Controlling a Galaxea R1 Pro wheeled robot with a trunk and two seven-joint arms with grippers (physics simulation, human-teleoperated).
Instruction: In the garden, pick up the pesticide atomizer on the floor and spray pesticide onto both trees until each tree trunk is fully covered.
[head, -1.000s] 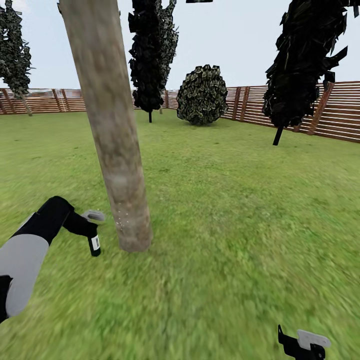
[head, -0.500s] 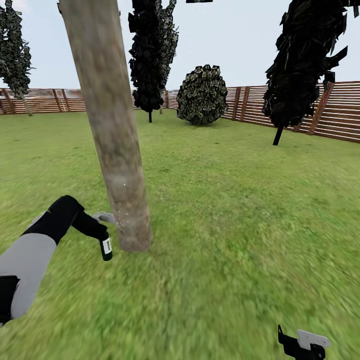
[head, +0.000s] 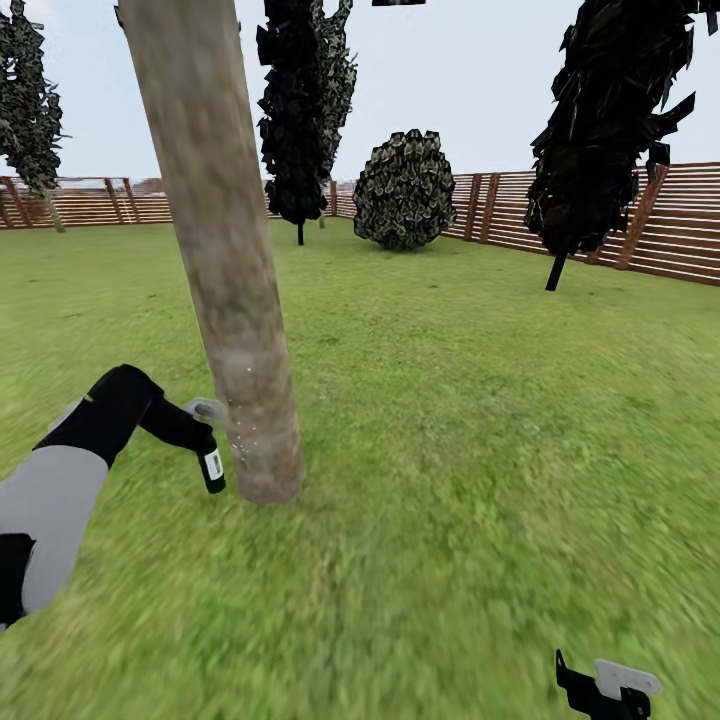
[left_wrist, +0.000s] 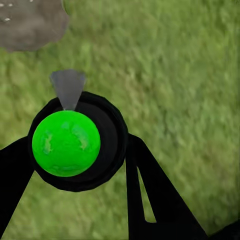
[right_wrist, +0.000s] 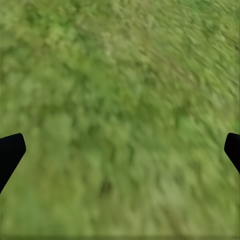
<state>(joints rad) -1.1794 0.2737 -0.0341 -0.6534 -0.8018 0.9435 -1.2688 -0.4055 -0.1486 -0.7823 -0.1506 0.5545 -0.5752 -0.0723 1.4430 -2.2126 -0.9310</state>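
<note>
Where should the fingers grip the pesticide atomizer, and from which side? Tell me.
Grip the pesticide atomizer by its round upper body, one finger each side, coming from the side away from the tree trunk. It is a slim cylinder whose spray points at the trunk; the left gripper holds it that way.

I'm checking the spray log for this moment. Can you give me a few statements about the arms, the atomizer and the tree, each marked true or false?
1. The left pincer holds the pesticide atomizer. True.
2. The atomizer lies on the grass beside the tree trunk. False: it hangs off the ground in the pincer, close to the trunk's base.
3. Small pale specks dot the lower trunk. True.
4. The right pincer grips a second bottle. False: its fingertips stand wide apart over bare grass.
5. A round bush stands before the wooden fence. True.
</note>
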